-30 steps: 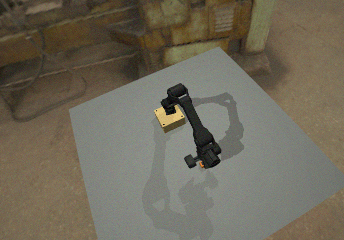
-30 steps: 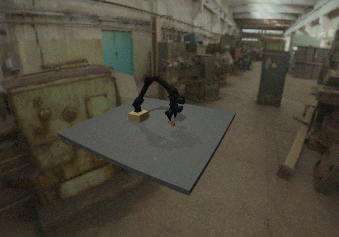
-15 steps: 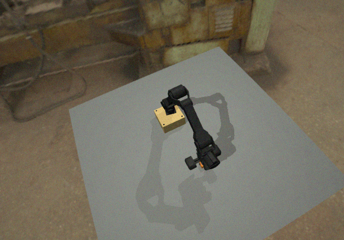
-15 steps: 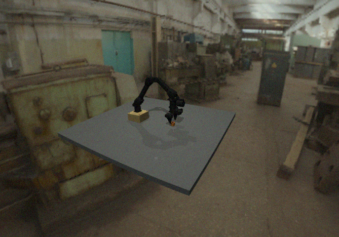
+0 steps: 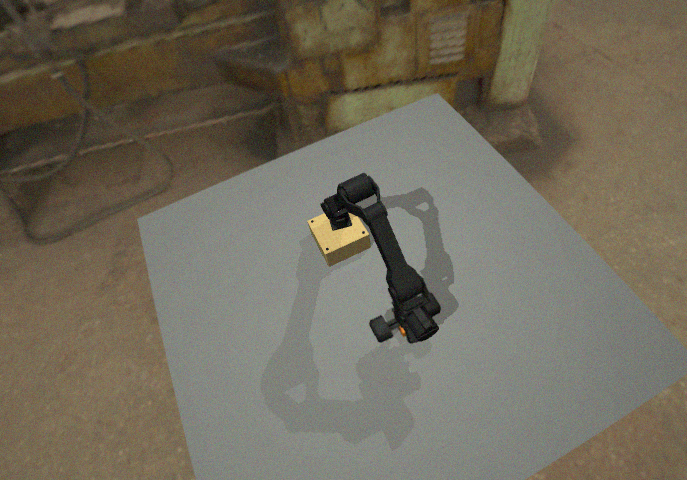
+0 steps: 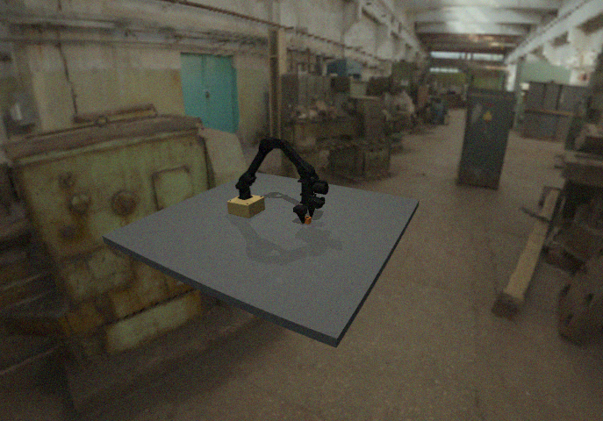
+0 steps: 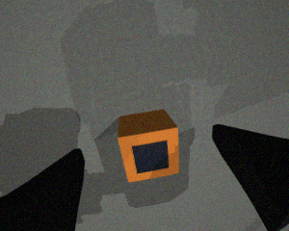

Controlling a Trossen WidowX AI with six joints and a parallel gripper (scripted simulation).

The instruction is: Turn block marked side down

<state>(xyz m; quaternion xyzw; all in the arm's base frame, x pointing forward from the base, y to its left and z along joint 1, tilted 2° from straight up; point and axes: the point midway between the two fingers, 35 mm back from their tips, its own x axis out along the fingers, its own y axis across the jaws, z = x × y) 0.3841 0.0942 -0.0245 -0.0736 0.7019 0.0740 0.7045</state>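
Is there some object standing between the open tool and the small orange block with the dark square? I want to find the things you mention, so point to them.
Nothing visible stands between the open black tool [image 6: 306, 222] [image 7: 148, 140] and the small orange cube block [image 6: 307, 219] [image 7: 172, 156] with the dark square.

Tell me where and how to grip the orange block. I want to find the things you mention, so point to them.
Best to take the orange block [image 5: 402, 331] [image 6: 307, 219] [image 7: 171, 156] by two opposite upright sides, coming from straight above. It is a small cube lying flat with its dark mark [image 7: 150, 157] on top, and the open hand [image 6: 305, 221] [image 7: 148, 144] already has a finger out to either side, so closing inward should catch it.
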